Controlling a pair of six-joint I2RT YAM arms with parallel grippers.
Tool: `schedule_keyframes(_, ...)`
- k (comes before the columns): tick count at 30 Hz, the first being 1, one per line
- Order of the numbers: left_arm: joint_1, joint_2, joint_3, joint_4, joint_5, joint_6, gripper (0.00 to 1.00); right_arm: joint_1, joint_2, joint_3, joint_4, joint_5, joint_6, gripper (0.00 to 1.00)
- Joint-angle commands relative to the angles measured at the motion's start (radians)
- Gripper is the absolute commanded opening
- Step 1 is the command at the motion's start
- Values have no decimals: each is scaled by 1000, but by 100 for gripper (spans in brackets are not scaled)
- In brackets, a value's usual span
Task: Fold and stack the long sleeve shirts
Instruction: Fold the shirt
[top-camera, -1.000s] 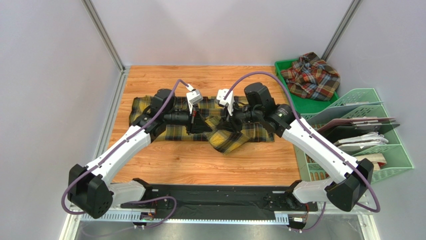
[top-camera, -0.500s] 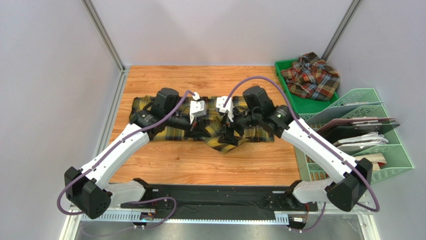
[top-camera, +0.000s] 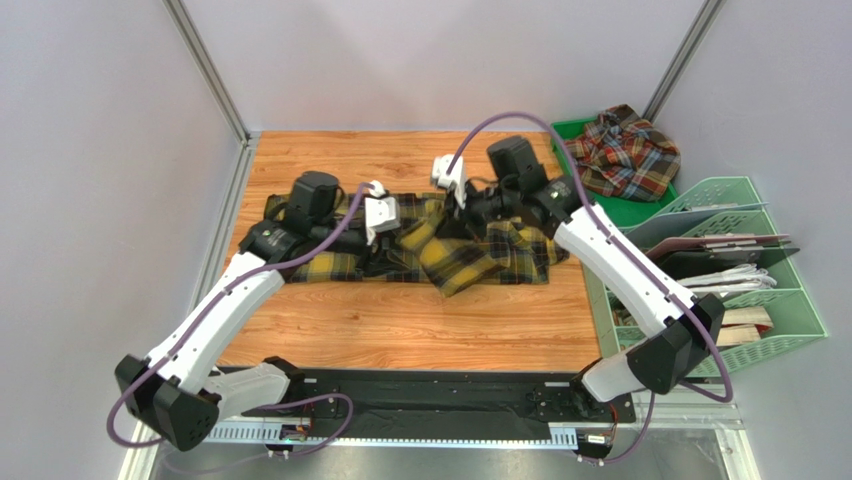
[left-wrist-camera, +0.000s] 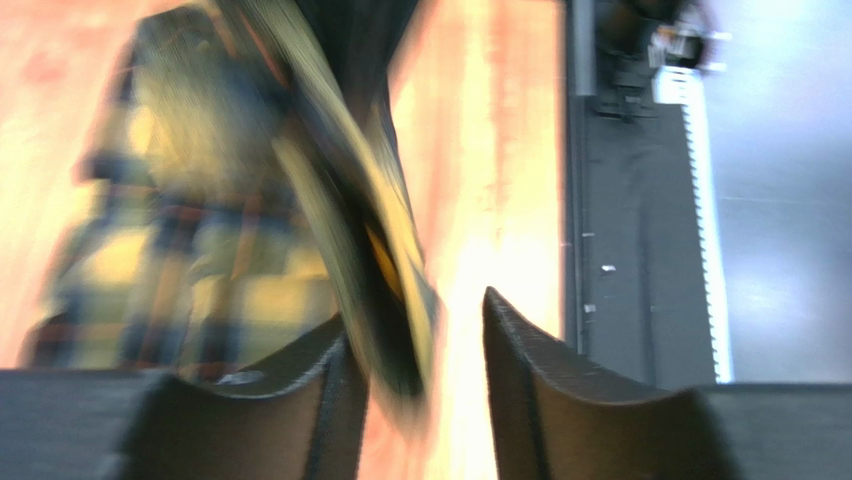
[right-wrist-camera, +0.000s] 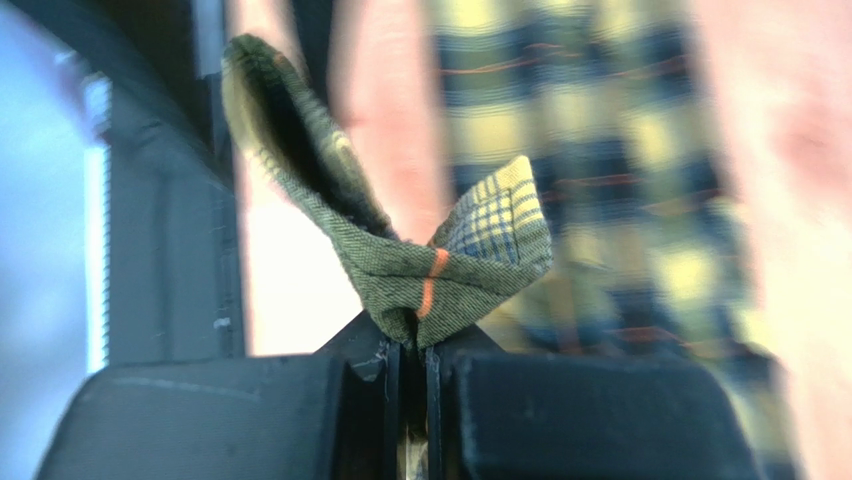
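The yellow and black long sleeve shirt (top-camera: 470, 262) lies spread across the middle of the wooden table. My right gripper (right-wrist-camera: 408, 338) is shut on a pinched fold of that shirt (right-wrist-camera: 470, 262), lifted well above the rest; in the top view the right gripper (top-camera: 462, 222) is over the shirt's middle. My left gripper (left-wrist-camera: 415, 320) stands open, with a blurred flap of the yellow shirt (left-wrist-camera: 230, 230) hanging loose beside its left finger (left-wrist-camera: 320, 400). In the top view the left gripper (top-camera: 392, 245) is over the shirt's left half. The rust-red shirt (top-camera: 622, 152) lies crumpled in the green tray (top-camera: 603, 207).
A pale green file rack (top-camera: 745, 265) with folders and papers stands along the table's right edge, just in front of the tray. Grey walls and metal posts enclose the table. A black base rail (top-camera: 430, 395) runs along the near edge.
My left gripper has opened and moved a little. My right gripper opened, then shut on a fold of the yellow shirt and pulled it toward the far side.
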Motion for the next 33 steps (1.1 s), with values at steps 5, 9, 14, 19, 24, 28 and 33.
schedule_keyframes(5,185,-195,11,12,-208,-55,82,-242,301,502,44,-5,-1,0)
schedule_keyframes(9,208,-196,33,-8,-346,-89,90,-294,519,792,94,25,33,0)
schedule_keyframes(14,268,-178,36,-22,-401,-158,99,-337,673,949,321,46,13,0)
schedule_keyframes(19,302,-173,11,10,-484,-238,99,-334,723,875,602,155,-1,0)
schedule_keyframes(24,332,-159,-10,40,-549,-259,99,-332,805,924,835,372,-31,0)
schedule_keyframes(28,339,-121,-10,41,-588,-255,99,-335,819,923,868,391,-79,0)
schedule_keyframes(33,418,-38,19,1,-609,-347,99,-305,707,759,701,279,-112,0)
